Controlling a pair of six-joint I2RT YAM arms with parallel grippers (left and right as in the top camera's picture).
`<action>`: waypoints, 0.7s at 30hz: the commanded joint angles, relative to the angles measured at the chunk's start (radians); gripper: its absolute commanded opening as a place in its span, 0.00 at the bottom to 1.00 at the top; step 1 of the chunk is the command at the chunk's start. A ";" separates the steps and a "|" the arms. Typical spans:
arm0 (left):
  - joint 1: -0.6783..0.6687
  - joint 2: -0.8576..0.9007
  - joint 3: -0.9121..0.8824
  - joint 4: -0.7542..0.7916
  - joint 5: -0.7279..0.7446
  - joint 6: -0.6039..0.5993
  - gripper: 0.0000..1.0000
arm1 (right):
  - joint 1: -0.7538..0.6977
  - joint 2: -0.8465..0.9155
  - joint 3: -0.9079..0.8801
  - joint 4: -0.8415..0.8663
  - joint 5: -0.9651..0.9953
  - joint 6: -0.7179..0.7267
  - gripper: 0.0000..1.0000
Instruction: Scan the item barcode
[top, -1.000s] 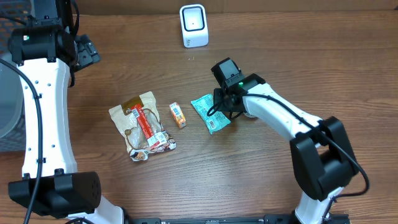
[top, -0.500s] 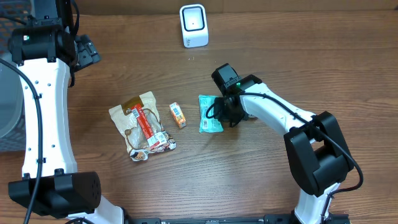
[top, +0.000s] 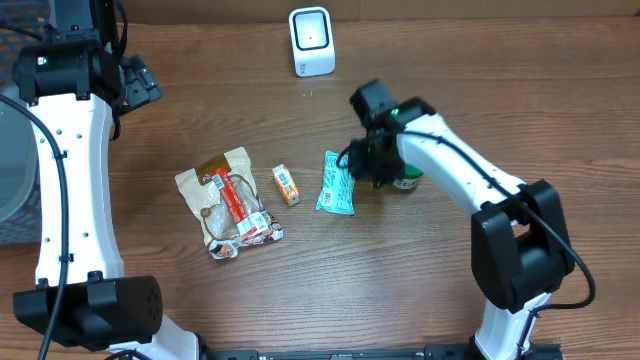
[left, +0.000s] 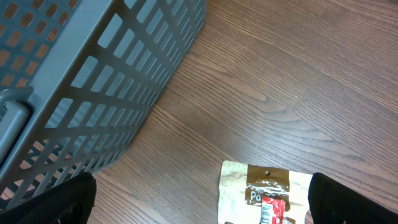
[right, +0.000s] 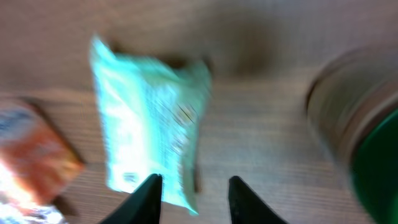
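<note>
Teal packet (top: 337, 184) lies flat on the wooden table (top: 500, 90), its long side running roughly top to bottom in the overhead view, just right of a small orange box (top: 286, 185). The right gripper (top: 364, 170) hangs at the packet's right edge. In the blurred right wrist view its two dark fingertips (right: 149, 190) stand apart with a clear gap between them. The packet (right: 149, 118) lies on the wood beyond them, its near corner reaching towards that gap. Nothing is clamped between the fingers, and whether a fingertip touches the wrapper cannot be told.

The left gripper (left: 202, 193) is spread wide, its fingertips sitting at the two lower corners of its wrist view with only bare table and the top of a snack bag (left: 267, 193) between them. It holds nothing and sits far from the packet, at the table's upper left in the overhead view.

A grey lattice basket (left: 93, 81) stands at the table's left edge. Only part of its inside shows, so its contents cannot be told. A round container with a green lid (top: 406, 181) stands just beside the right arm, on the far side from the packet. A white barcode scanner (top: 311, 41) stands at the far edge of the table, well apart from the packet.
</note>
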 joint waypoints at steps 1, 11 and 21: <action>0.002 -0.026 0.020 -0.003 0.001 0.011 1.00 | -0.003 -0.030 0.045 0.007 -0.019 -0.002 0.44; 0.002 -0.026 0.020 -0.003 0.001 0.011 1.00 | 0.007 0.030 0.043 0.021 -0.018 -0.001 0.44; 0.002 -0.026 0.020 -0.003 0.001 0.011 1.00 | 0.015 0.109 0.043 0.021 -0.031 -0.002 0.44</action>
